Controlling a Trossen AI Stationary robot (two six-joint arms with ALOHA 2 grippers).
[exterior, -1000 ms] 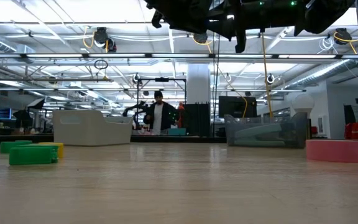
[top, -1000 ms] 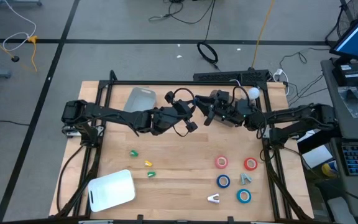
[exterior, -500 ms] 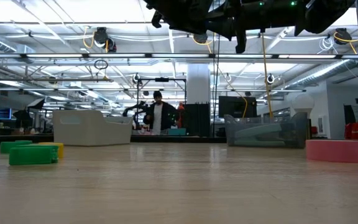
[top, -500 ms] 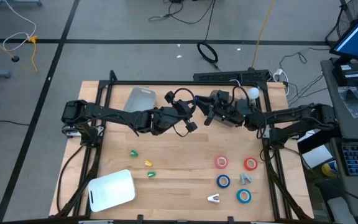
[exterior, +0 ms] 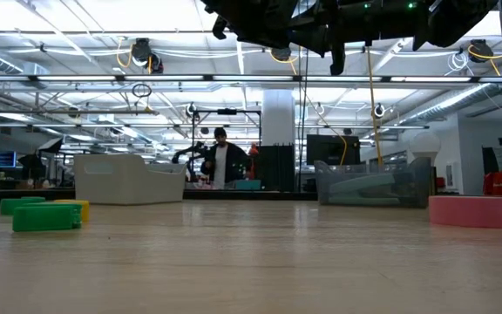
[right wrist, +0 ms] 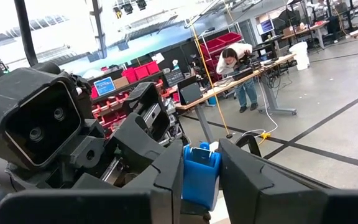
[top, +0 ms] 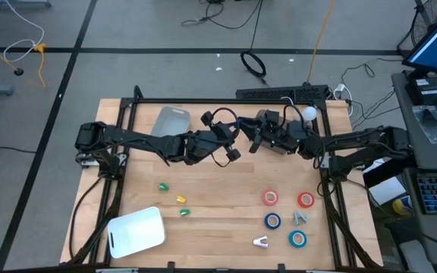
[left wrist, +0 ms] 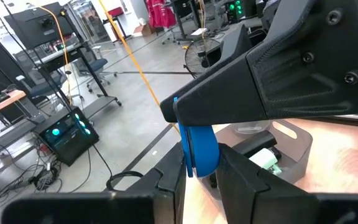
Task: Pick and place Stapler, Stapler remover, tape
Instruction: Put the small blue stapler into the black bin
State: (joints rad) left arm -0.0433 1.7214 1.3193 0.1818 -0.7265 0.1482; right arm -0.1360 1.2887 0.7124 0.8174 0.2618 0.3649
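Both arms are up off the table (top: 226, 193), meeting nose to nose over its far middle. I see my left gripper (top: 232, 142) and right gripper (top: 254, 136) close together there, well above the wood; from the low camera they only show as dark shapes along the top edge.

Left wrist camera: left gripper (left wrist: 199, 163) is narrowed onto a blue stapler (left wrist: 199, 149), the piece pinched between the two fingers. Right wrist camera: right gripper (right wrist: 201, 168) is likewise clamped on a blue block-shaped part (right wrist: 201, 174) sitting between its fingers. I read both arms as gripping the same blue item from opposite ends, though I cannot confirm that from overhead, where the arms hide it.

Tape: four rolls sit on the near right of the table, well apart from the grippers. Red roll (top: 270, 198), second red roll (top: 305, 200) beside it, blue roll (top: 272, 221) nearer the front, another blue roll (top: 298, 239) nearest the edge.

Two small metallic pieces lie among the rolls, one (top: 300, 218) between the rolls, one (top: 261, 242) at the front.

Near left: small green and yellow pieces (top: 180, 200), and a white bin (top: 136, 230) at the corner. A clear bin (top: 171, 120) sits at the far left side.

A person (exterior: 220, 161) stands in the room beyond the table.
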